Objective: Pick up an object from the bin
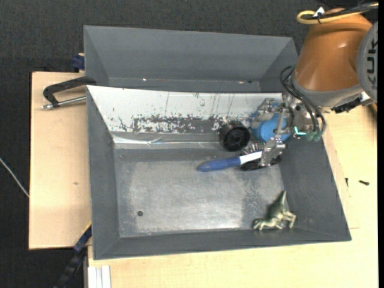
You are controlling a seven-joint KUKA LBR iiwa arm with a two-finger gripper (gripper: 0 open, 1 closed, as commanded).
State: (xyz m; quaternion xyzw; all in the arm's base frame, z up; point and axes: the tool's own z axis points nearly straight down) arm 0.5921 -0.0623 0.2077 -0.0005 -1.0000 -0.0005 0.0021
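**Hand (271,152) down at the far right of the bin, at the white end of a blue tool**

Hand and wrist hang low in the bin's (180,59) far right corner, close to the back wall, with blue parts and cables bunched just above. Its tip sits right at the white end of a blue-handled tool (219,164), which looks like a brush. The tool lies flat on the floor, its handle pointing left toward the middle. Whether the hand is open, closed or gripping that white end cannot be told, as the parts overlap there.

Just left of the hand, against the foot of the back wall, lies a black round thing (236,137), like a small wheel or cap. It is near the tool but not clearly touching it.

A small olive-green toy dinosaur (275,216) stands well apart in the near right corner.

An orange cover (330,53) sits on the arm above the bin's right rim. Beside it, large letters on the grey arm casing (373,65) are cut by the edge, and only "KUK" can be read. No other writing is legible on the things in the bin.
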